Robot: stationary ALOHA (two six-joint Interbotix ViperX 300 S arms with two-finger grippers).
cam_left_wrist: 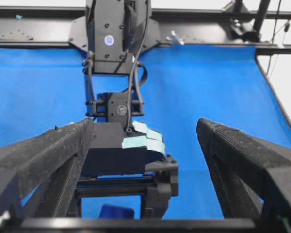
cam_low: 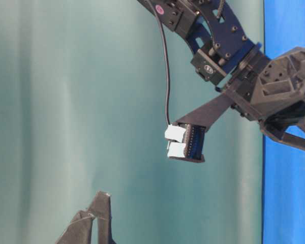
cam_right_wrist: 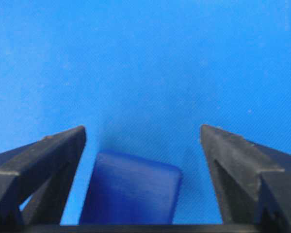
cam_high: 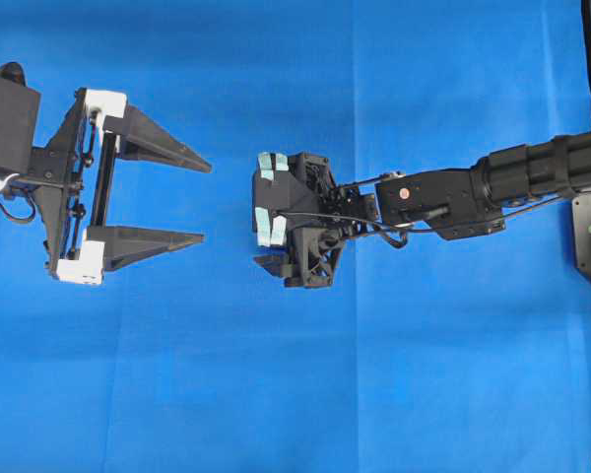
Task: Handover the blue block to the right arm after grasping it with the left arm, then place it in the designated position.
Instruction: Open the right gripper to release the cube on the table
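The blue block (cam_right_wrist: 131,189) lies on the blue cloth between my right gripper's fingers, nearer the left finger (cam_right_wrist: 48,170), with a gap on each side. The right gripper (cam_right_wrist: 142,128) is open and points at a slant down at the cloth; from overhead its body with mint-green parts (cam_high: 297,219) hides the block. In the left wrist view a corner of the block (cam_left_wrist: 116,211) shows under the right gripper (cam_left_wrist: 123,155). My left gripper (cam_high: 207,202), with white brackets, stands wide open to the left of the right gripper, pointing at it, with nothing between its fingers.
Blue cloth (cam_high: 276,394) covers the table. The right arm (cam_high: 492,187) stretches in from the right edge. A black frame (cam_left_wrist: 39,29) runs along the far end of the cloth. A tip of the left finger (cam_low: 99,218) shows at table level.
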